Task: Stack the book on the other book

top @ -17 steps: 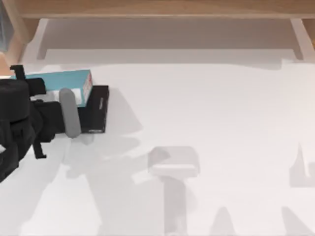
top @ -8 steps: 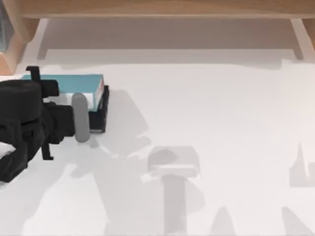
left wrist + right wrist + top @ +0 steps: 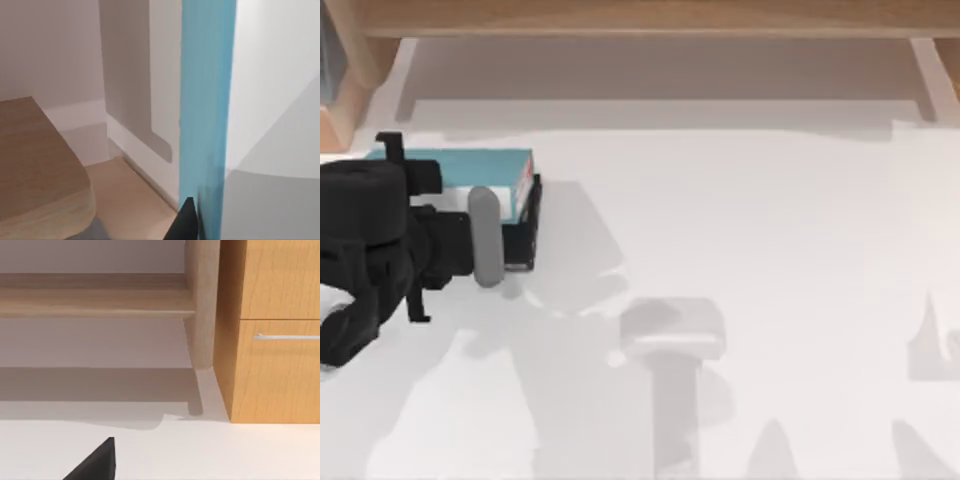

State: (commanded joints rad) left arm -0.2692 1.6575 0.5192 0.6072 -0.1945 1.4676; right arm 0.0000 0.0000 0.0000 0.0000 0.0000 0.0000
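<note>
Teal book: the book (image 3: 460, 167) sits at the table's far left, lying over the other book, its white page edge with the red mark facing right; in the left wrist view the book (image 3: 206, 115) runs as a blue band close in front of the camera.
Black book: the other book (image 3: 525, 236) peeks out beneath and to the right of the teal one, only a dark strip of it showing.
Left claw: the left gripper (image 3: 470, 215) is right at the teal book, a grey finger (image 3: 485, 237) lying across its near side; how wide the claw stands, and whether it has hold of the book, I cannot tell.
Surface: white table (image 3: 740, 250), cupboard (image 3: 272, 330) beyond.
</note>
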